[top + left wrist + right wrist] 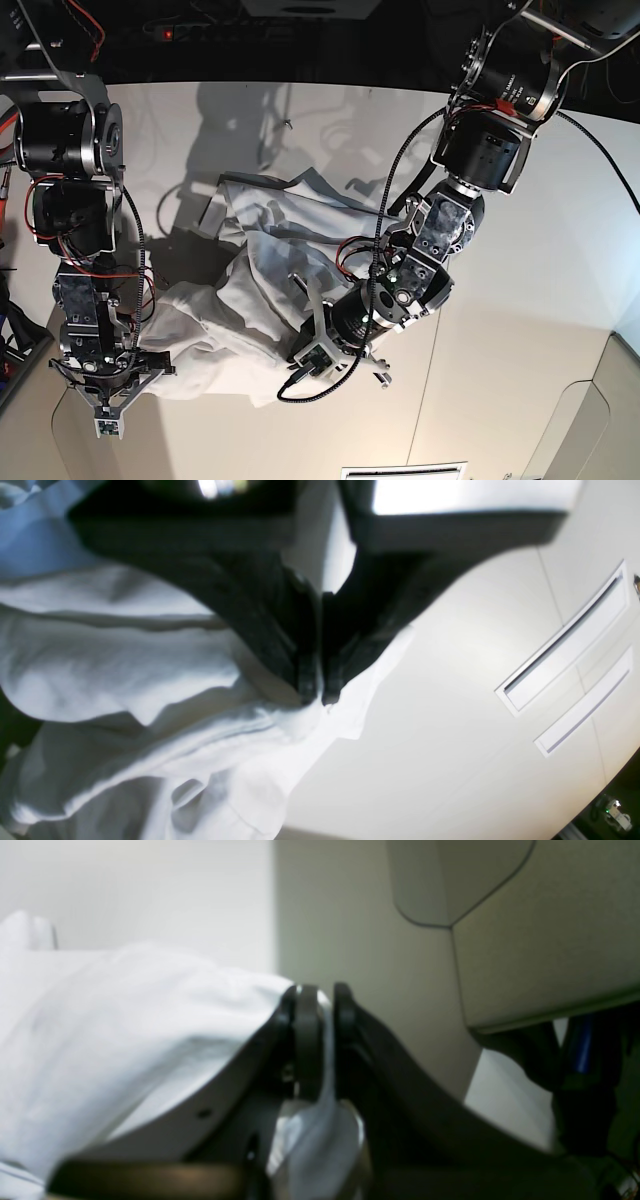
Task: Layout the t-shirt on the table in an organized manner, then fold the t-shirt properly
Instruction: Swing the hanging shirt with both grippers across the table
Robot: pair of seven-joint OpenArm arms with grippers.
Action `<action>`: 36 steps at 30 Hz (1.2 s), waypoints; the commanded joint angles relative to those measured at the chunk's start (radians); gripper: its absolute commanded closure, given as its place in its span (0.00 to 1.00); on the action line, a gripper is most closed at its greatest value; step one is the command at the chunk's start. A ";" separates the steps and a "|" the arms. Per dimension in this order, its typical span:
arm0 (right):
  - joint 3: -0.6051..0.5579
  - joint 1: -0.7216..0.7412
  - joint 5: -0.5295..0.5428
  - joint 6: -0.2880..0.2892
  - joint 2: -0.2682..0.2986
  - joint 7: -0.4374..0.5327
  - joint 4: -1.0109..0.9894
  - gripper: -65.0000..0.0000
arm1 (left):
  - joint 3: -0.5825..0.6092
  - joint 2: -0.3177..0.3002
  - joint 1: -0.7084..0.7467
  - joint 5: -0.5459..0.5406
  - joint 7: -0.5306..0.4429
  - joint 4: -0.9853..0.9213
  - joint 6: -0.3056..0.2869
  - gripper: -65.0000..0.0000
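At the base view's left, the right gripper (320,1040) has its jaws pinched on an edge of the t-shirt (270,280), which lies crumpled across the middle of the bench (520,300). Rightward, the left gripper (320,695) clamps another fold of it.

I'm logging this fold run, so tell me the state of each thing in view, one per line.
t-shirt: crumpled and bunched, not spread flat, pinched at two spots.
left gripper: shut on t-shirt fabric.
right gripper: shut on a t-shirt edge.
table: bare white top around the cloth, shirt heaped on it.
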 commanded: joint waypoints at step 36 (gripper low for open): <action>-0.082 0.553 0.234 0.090 -0.290 -0.030 0.016 1.00 | -0.131 -0.550 -0.512 -0.280 0.172 0.179 -0.024 1.00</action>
